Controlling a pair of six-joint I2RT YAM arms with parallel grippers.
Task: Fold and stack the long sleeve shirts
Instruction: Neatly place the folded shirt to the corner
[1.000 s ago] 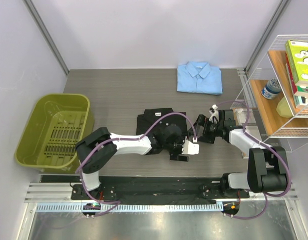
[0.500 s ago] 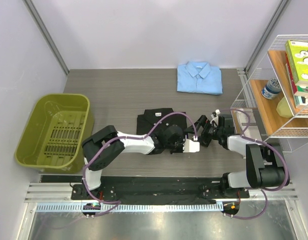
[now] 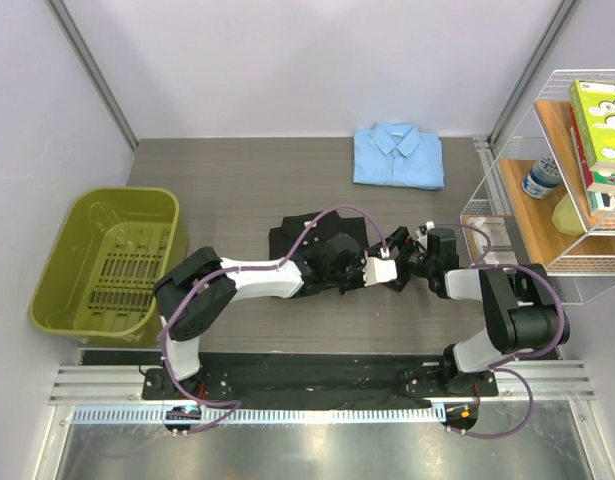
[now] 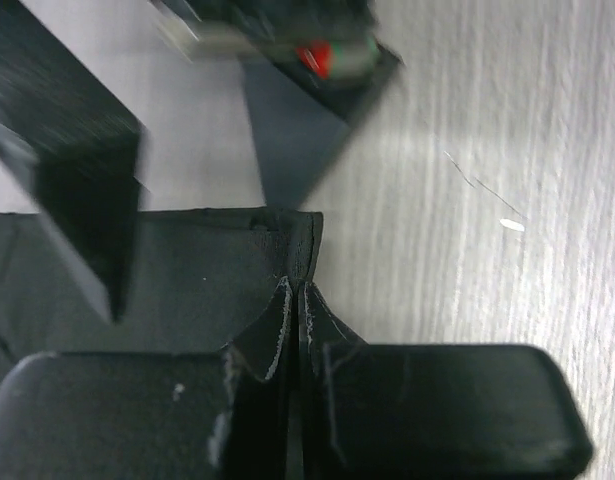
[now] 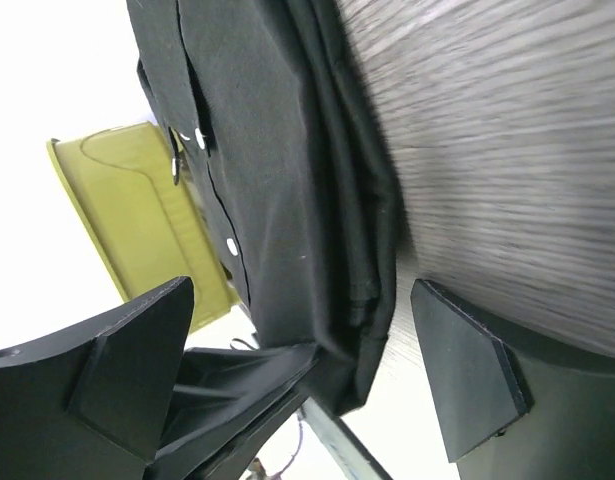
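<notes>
Light blue collared cloth shirt (image 3: 398, 155) is lying folded at one o'clock; plain black collared cloth shirt (image 3: 309, 243) is sitting mid table (image 3: 217, 185), unstacked, left tool (image 4: 297, 320) pinching its three-o'clock edge, right tool (image 5: 302, 355) gaping alongside.

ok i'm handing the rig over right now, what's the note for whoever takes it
Left gripper: shut on the right edge of the black shirt.
Right gripper: open, fingers either side of that same edge, not gripping.
Light blue shirt: folded, at the far side of the table, apart from the black one.
Done: both shirts look folded.
Left: stack one shirt on the other.
</notes>
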